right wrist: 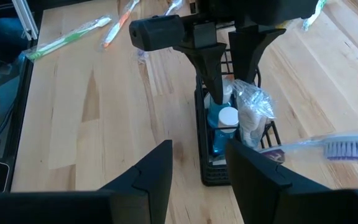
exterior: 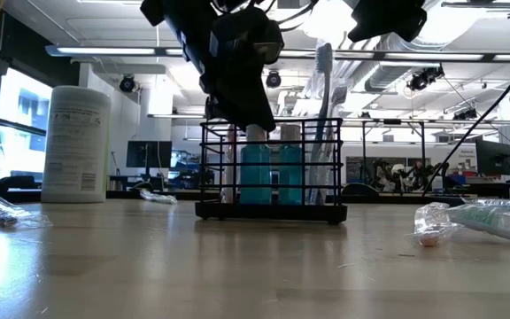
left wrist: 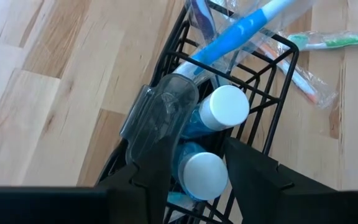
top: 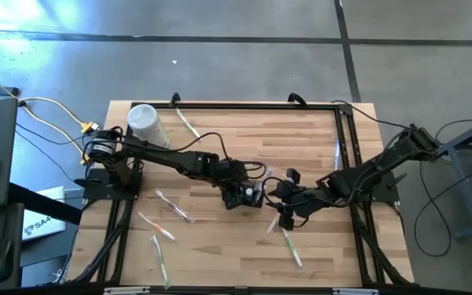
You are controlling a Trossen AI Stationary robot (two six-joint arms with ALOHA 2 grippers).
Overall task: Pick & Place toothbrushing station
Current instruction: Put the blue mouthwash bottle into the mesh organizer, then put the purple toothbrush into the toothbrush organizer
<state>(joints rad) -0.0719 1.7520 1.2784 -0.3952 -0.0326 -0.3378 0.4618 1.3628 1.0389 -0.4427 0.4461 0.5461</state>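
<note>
1. Toothbrushing station (exterior: 271,173): you find this black wire holder mid-table, upright, holding blue bottles (left wrist: 213,143) and a toothbrush (exterior: 323,97).
2. Left gripper (right wrist: 235,56): jaws parted, straddling a bottle cap, gripping nothing.
3. Right gripper (top: 283,199): just beside the station, half open, empty.

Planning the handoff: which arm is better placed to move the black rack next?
Left, probably. Its gripper is directly over the rack, fingers straddling the blue tubes inside. The right gripper sits beside the rack, holding nothing.

I see toothbrushing station (top: 247,195) directly under left gripper (top: 244,193); right gripper (top: 279,197) just beside it; white container (top: 146,123) well behind left gripper.
</note>
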